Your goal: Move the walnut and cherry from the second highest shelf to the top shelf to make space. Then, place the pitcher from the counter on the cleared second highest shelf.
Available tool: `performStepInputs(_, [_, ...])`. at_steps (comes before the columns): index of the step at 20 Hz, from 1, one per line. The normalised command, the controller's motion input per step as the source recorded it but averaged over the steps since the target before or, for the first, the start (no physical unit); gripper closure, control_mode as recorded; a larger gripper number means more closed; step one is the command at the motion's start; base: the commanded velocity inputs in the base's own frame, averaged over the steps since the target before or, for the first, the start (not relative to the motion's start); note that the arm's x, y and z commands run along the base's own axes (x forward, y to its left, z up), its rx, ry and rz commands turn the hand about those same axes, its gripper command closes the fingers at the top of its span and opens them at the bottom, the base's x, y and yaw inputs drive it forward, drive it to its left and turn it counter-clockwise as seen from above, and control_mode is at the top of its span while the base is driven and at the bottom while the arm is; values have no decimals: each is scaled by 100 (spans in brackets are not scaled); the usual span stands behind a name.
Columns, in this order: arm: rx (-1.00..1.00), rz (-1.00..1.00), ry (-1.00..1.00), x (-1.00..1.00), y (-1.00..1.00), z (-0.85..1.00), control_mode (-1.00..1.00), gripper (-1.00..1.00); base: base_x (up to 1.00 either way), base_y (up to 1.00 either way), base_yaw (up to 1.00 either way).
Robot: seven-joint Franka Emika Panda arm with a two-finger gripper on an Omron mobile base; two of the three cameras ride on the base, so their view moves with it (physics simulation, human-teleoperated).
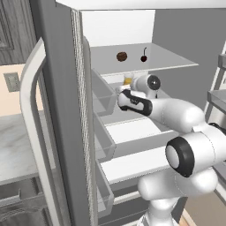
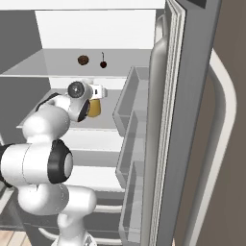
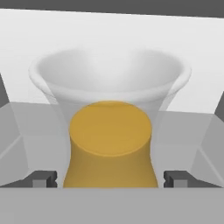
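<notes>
Now we see the pitcher [image 3: 110, 146] standing on the second highest shelf [image 2: 103, 124], with the walnut [image 1: 122, 56] and cherry [image 1: 144, 58] 1 shelf above it on the top shelf [image 1: 172, 59]. Our gripper [image 3: 110, 178] has its fingers spread apart either side of the pitcher, not touching it.

White rounded arm [image 1: 176, 114] segments, black joint rings, grey round end caps.

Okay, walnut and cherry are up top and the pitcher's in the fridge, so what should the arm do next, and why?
Probably draw the end effector straight back out. The pitcher stands upright on the second highest shelf, the fingers sit apart on either side of it, and the walnut and cherry rest on the top shelf.
</notes>
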Motion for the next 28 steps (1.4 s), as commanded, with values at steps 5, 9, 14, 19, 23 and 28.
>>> performStepInputs(5, [0, 0, -10, 0, 0, 0, -100, -100, 0, 0, 0])
performStepInputs(9, [0, 0, -6, -8, 0, 3, -100, -100, 0, 0, 0])
performStepInputs(14, [0, 0, 0, -31, -2, 14, -100, -100, 0, 0, 0])
performStepInputs(19, [0, 0, 0, -46, -1, 14, -100, -100, 0, 0, 0])
performStepInputs(23, [-1, 0, 4, -83, -3, 30, -100, -100, 0, 0, 0])
performStepInputs(28, [-14, 0, 20, -99, 0, 86, -100, -100, 0, 0, 0])
